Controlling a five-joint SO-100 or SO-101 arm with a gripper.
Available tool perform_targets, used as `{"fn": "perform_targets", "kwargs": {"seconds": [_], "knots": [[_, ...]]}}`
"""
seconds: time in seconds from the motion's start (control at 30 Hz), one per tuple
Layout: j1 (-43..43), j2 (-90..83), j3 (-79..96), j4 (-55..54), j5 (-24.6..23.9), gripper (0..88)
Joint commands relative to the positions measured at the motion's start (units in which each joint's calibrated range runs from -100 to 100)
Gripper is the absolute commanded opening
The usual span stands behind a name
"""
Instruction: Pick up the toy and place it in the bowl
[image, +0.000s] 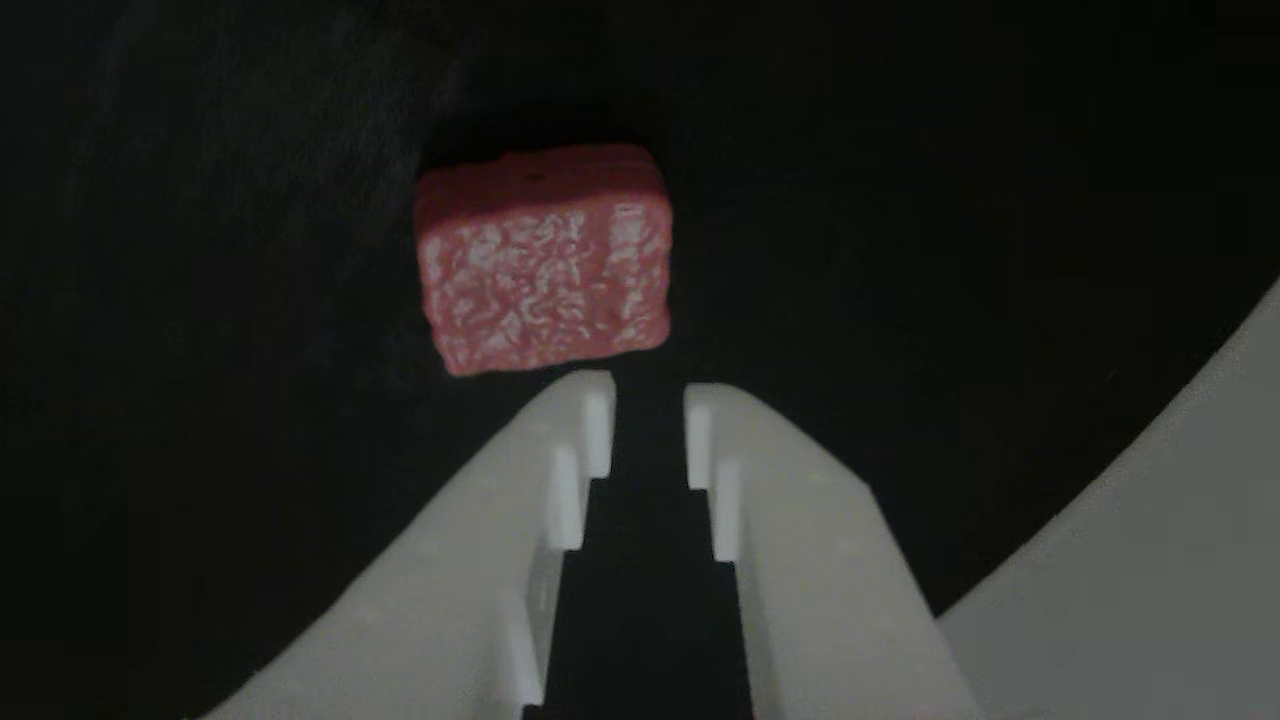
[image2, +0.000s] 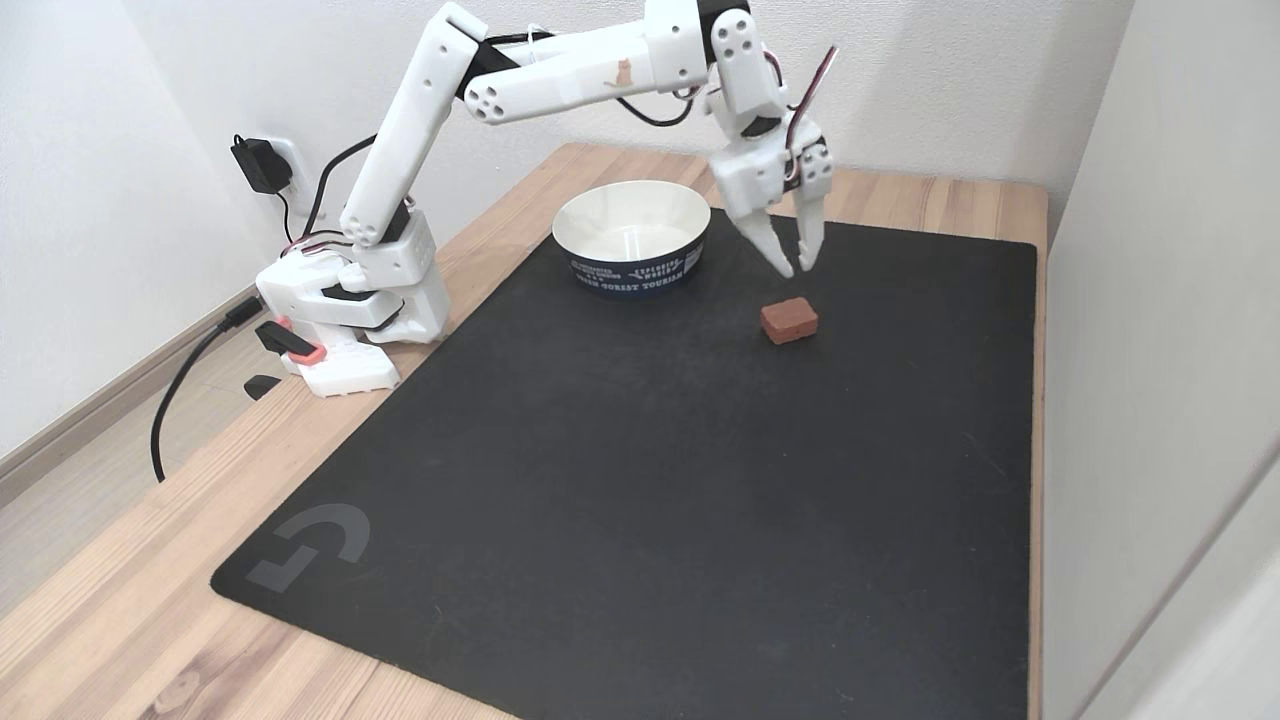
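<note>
toy on mat, just below end effector, apart

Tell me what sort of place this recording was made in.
Probably a room in a home: a wooden table pushed into a corner of white walls, a power adapter plugged into a wall socket, and wood flooring with a baseboard beside it.

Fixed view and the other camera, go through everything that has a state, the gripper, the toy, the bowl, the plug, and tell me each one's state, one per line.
gripper: closed, empty, hanging just above the toy, tips pointing down.
toy: lying flat on the black mat, not gripped, outside the bowl.
bowl: upright on the mat, nothing visible inside, apart from the toy.
plug: sitting in the wall socket, cable attached.
</note>
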Motion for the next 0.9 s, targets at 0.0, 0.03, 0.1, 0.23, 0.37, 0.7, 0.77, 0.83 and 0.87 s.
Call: {"fn": "perform_targets", "kwargs": {"seconds": [0.0, 0.03, 0.1, 0.23, 0.37, 0.7, 0.77, 0.83, 0.87], "knots": [[0.06, -0.49, -2.34, 0.45, 6.56, 2.5], [0.14, -0.49, -2.34, 0.45, 6.77, 2.5], [0.56, -0.49, -2.34, 0.45, 6.82, 2.6], [0.72, -0.49, -2.34, 0.53, 6.51, 2.6], [0.81, -0.49, -2.34, 1.72, 6.45, 4.3], [3.48, -0.83, -3.06, 11.71, 6.87, 36.8], [3.40, -0.66, -3.06, 11.71, 6.87, 36.8], [3.40, -0.66, -3.06, 11.71, 6.87, 36.8], [3.40, -0.66, -3.06, 11.71, 6.87, 36.8]]}}
